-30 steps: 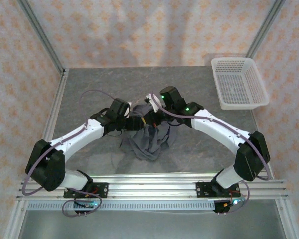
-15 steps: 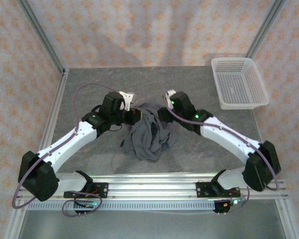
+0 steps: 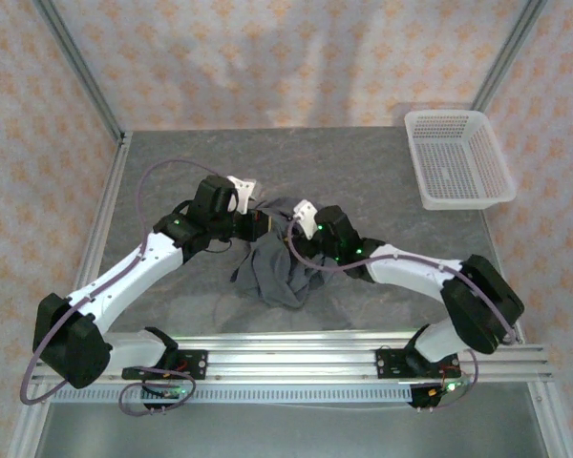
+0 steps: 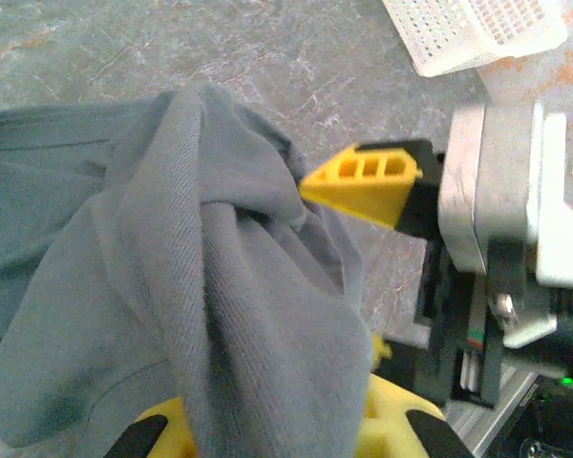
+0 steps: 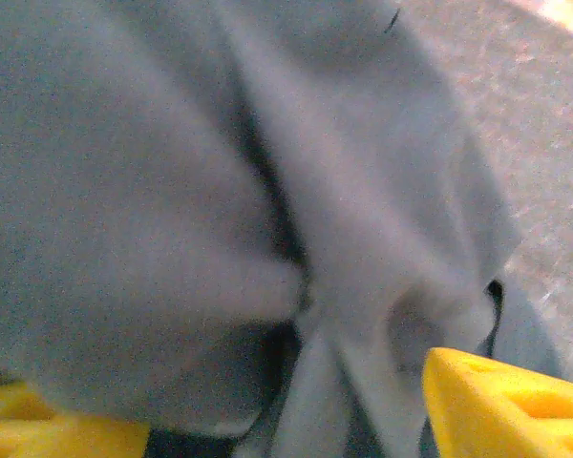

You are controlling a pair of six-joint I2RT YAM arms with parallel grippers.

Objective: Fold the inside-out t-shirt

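Meanwhile, left jaws clamp the inside-out t-shirt (image 3: 277, 272) to anchor it. Right jaws gape around folds alongside, apparently seeking purchase.

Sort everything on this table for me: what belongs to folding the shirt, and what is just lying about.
Job in hand:
- inside-out t-shirt, bunched up between the two arms

Lying about:
- white mesh basket, at the far right corner of the table

Left arm (image 3: 134, 272) and right arm (image 3: 411, 272) angled inward, left gripper (image 4: 277, 425) tightly closed, right gripper (image 5: 282, 410) wide-jawed just beside it.
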